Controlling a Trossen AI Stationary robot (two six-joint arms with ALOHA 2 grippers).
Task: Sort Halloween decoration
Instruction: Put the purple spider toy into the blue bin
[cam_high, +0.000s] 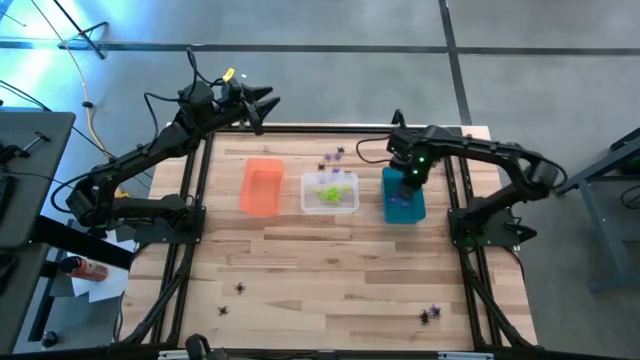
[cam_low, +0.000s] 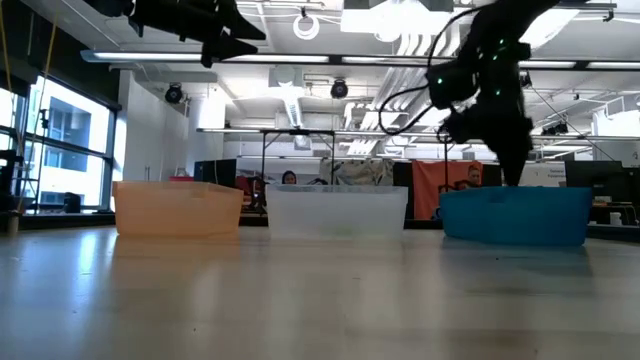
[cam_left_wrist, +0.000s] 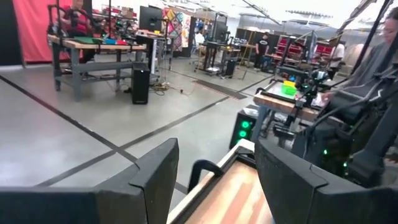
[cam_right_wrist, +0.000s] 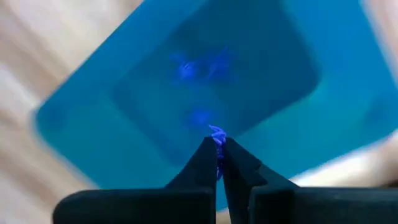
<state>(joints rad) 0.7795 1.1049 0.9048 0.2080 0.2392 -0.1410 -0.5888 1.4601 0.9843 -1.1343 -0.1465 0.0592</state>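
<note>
Here a tiny purple trinket (cam_right_wrist: 217, 135), spiky and spidery, sits pinched between the closed fingertips of the right gripper (cam_right_wrist: 218, 155), above the teal bin (cam_right_wrist: 124, 93). The left gripper (cam_high: 262, 103) hangs spread and empty over the table's far edge (cam_high: 300, 128).

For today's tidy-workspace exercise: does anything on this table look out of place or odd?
Yes. Several trinkets lie loose on the table outside the bins: some behind the clear bin, near, and more by the front edge and. The orange bin looks empty. Nothing seems damaged or tipped.
</note>
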